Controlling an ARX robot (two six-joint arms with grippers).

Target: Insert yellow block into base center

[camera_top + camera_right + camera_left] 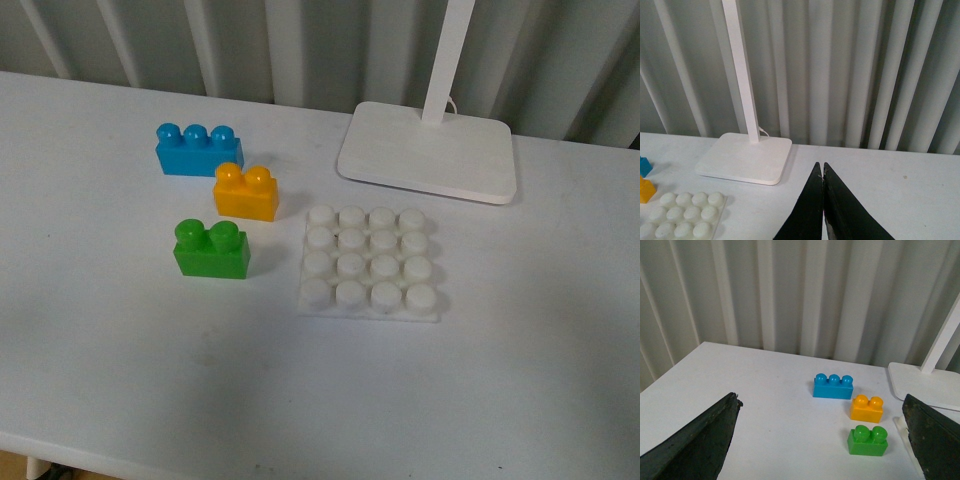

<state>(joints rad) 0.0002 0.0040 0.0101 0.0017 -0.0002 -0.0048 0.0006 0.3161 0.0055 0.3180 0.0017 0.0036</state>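
Observation:
The yellow block [246,192] stands on the white table between a blue three-stud brick [199,149] and a green two-stud brick [211,248]. The white studded base [371,263] lies flat to its right. Neither arm shows in the front view. In the left wrist view the yellow block [867,408] sits ahead of my open left gripper [822,440], whose jaws stand wide apart and empty. In the right wrist view my right gripper [822,172] is shut and empty above the table; the base [682,215] and an edge of the yellow block [645,190] lie off to one side.
A white lamp stand [430,152] with a pole stands behind the base, and also shows in the right wrist view [745,157]. A ribbed grey-white wall runs along the table's far edge. The table's front edge is near the bottom of the front view.

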